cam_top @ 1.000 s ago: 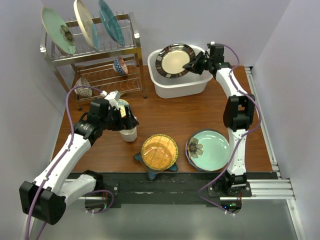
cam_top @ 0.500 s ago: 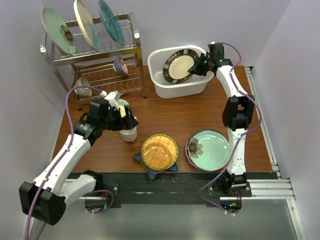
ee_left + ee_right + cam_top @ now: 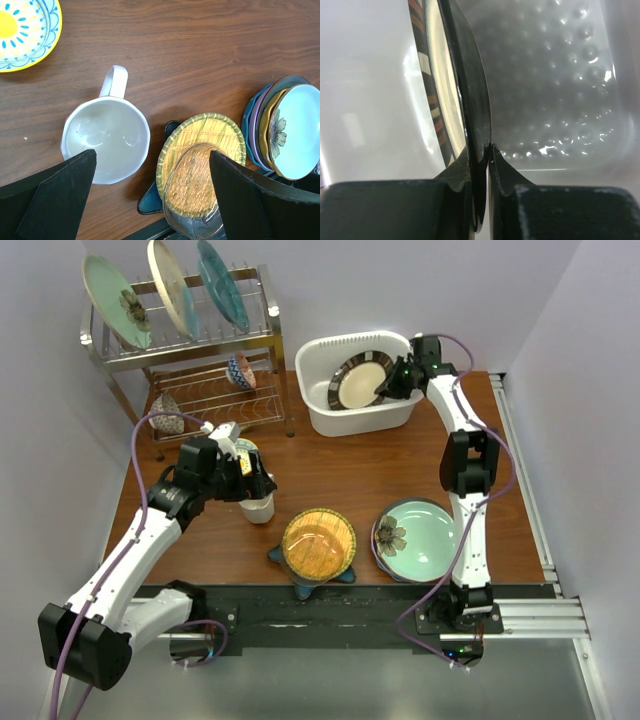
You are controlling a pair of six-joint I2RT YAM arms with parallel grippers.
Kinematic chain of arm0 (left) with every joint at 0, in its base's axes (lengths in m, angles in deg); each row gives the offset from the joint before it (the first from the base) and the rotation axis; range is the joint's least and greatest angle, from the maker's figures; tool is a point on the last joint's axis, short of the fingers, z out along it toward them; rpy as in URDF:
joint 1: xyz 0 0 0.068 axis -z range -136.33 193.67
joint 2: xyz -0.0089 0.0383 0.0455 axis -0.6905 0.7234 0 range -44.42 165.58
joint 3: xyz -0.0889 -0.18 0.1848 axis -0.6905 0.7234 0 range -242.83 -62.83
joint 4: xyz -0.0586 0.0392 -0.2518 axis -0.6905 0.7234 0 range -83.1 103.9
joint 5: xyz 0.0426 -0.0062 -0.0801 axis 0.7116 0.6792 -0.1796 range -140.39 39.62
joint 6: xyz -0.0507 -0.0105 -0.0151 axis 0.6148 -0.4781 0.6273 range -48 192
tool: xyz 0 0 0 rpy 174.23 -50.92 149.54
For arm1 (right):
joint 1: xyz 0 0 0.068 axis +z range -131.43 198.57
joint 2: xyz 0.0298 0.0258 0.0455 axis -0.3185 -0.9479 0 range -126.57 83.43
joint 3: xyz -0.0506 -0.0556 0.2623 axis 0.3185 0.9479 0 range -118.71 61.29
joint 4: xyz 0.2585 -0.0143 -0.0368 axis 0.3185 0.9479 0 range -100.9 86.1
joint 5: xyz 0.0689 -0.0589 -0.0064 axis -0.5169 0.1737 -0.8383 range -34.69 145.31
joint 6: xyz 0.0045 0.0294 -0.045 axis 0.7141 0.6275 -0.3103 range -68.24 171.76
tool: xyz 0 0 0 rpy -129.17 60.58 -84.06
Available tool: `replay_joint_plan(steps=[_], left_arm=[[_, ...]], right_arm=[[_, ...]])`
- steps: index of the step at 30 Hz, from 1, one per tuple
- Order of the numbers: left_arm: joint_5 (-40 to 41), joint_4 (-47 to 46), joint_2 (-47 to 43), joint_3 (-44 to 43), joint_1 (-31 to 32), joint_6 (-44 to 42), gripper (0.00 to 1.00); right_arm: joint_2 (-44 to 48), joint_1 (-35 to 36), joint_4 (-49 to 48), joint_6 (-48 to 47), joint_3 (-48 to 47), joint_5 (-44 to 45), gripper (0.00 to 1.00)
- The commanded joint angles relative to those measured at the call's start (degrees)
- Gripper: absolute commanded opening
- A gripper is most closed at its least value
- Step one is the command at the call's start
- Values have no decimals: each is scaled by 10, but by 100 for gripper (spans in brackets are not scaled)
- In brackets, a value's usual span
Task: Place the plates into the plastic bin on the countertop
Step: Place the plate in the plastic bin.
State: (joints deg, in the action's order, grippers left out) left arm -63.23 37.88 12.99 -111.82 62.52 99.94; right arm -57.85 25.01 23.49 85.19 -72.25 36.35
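The black-striped plate with a cream centre [image 3: 358,382] leans tilted inside the white plastic bin [image 3: 350,418] at the back of the countertop [image 3: 360,465]. My right gripper [image 3: 388,385] is shut on its right rim; in the right wrist view the gripper [image 3: 485,150] pinches the plate's edge [image 3: 450,75] above the dimpled bin floor [image 3: 560,75]. My left gripper [image 3: 258,480] hangs open over the white mug [image 3: 105,137], holding nothing. An amber plate [image 3: 318,543] lies on a teal star-shaped plate [image 3: 280,557]. A mint flower plate [image 3: 420,540] tops a stack.
A steel wire rack [image 3: 190,350] at the back left holds three upright plates, with small patterned bowls on its lower shelf. The white mug [image 3: 258,507] stands under my left gripper. A yellow and blue patterned bowl [image 3: 22,30] lies near it. The black front edge runs along the near side.
My right gripper has carried the striped plate from above the bin's rim down into the bin, moving slightly right. The left arm has not moved.
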Motion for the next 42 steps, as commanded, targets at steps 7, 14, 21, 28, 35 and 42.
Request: replay_joint_plan(steps=[7,14,21,28,35,42], left_arm=[[-3,-10,2,-14,1,-1,100],[-3,-10,2,-14,1,0,100],[-3,-9,-2,-14,1,1,100],[-4,-8,-6,-13,1,3,100],[-10,-11,-8,-14,1,5,100],[-8,-7,-13,-13,1,5,100]], right_arm=[[11,2,-57,8,-45,-40,30],[14,2,-56,3,-27,-26,46],[17,2,-19,-6,-30,11,57],[27,3,23,-31,-34,75,62],[45,3,28,-40,-27,97,67],[81,16,35,-62,-36,144,73]])
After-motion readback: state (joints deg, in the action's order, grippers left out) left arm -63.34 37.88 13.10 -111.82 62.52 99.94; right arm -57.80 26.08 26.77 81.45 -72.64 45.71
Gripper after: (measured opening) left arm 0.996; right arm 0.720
